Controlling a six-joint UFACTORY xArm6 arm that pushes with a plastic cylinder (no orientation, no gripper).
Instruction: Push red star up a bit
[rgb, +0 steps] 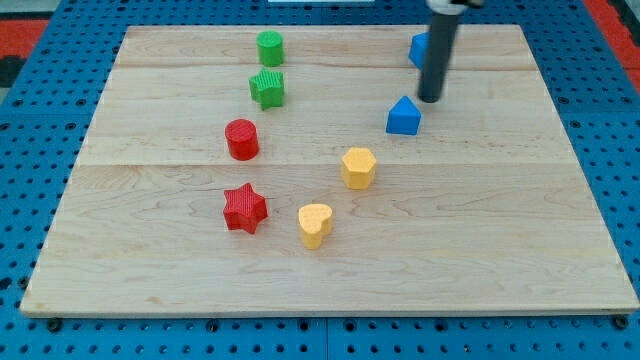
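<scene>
1. Because the red star (244, 208) lies low on the worktop (520, 250) at the view's left, it must travel toward the view's top, where the red cylinder (241, 139) stands close above it; a short push is wise.
2. Further right, the yellow heart (315, 224) sits just beside the star, so I judge the approach should come from directly below the star, clear of it.
3. Next right, the yellow hexagon (358, 167) and a blue block (403, 116) lie on the way.
4. My tip (430, 99) is in motion right of the view's middle, just above that blue block, well apart from the star; it is a bare rod, no hand to open or close.
</scene>
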